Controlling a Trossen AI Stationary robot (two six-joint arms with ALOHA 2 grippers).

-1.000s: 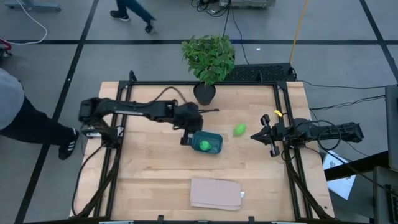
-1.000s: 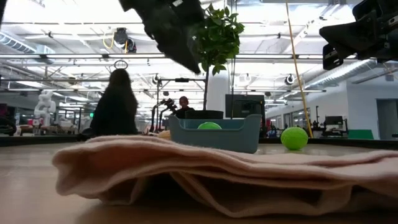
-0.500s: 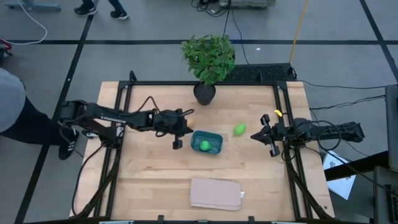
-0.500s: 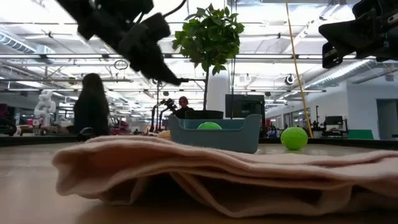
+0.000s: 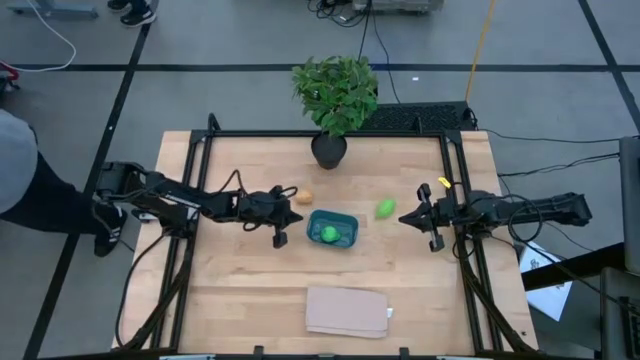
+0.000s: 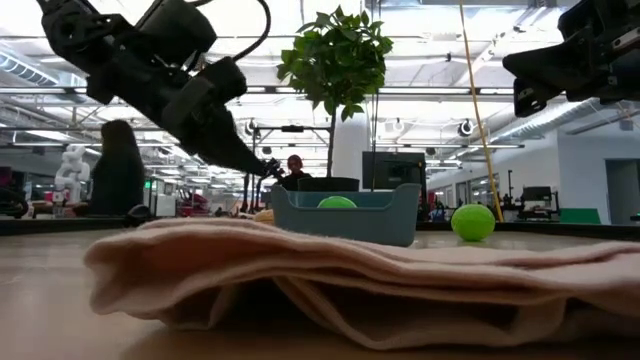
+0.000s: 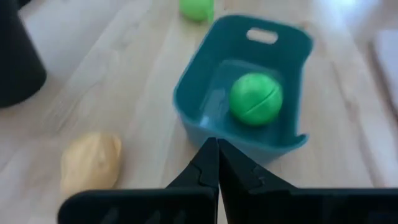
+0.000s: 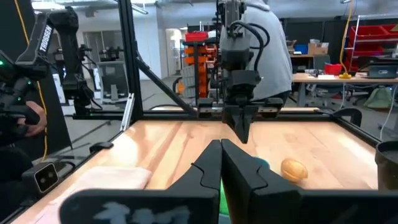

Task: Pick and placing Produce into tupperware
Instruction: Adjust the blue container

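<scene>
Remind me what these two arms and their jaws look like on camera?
Both arms are dark, slim and jointed, with loose black cables looping alongside. The left gripper ends in two black tapered fingers that narrow to a point. The right gripper is the same black build, with a small yellow marking near its wrist in the high view.

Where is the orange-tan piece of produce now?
In the high view the orange-tan piece lies on the table, just outside the teal container on its left, between the container and the plant pot.
</scene>
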